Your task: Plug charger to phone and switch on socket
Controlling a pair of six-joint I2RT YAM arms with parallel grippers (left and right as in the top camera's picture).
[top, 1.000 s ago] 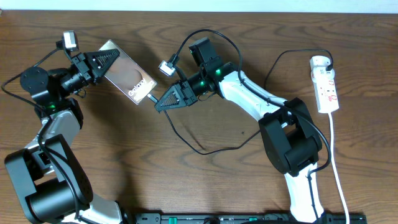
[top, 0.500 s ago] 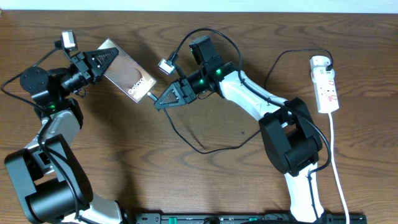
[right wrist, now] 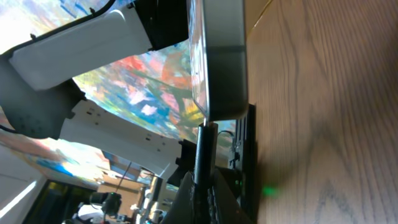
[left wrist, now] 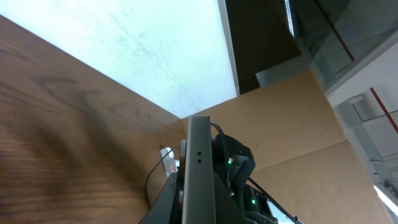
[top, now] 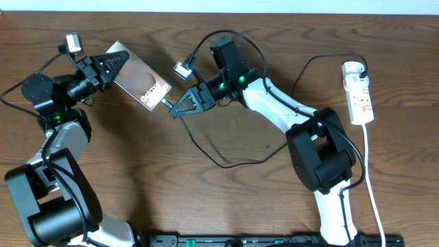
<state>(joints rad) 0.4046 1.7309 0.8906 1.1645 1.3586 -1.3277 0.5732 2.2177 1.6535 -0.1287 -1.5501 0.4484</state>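
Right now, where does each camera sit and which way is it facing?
Overhead: above the table, looking straight down; both arms, the phone and the socket show.
Left wrist: behind the left gripper, facing along the phone's edge toward the right arm; own fingers low in frame.
Right wrist: behind the right gripper, facing along the charger to the phone's end; own fingers at bottom.
All three views share the phone.

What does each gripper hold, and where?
Left gripper: the phone, by the end opposite the connector; right gripper: the charger, just behind its connector tip.
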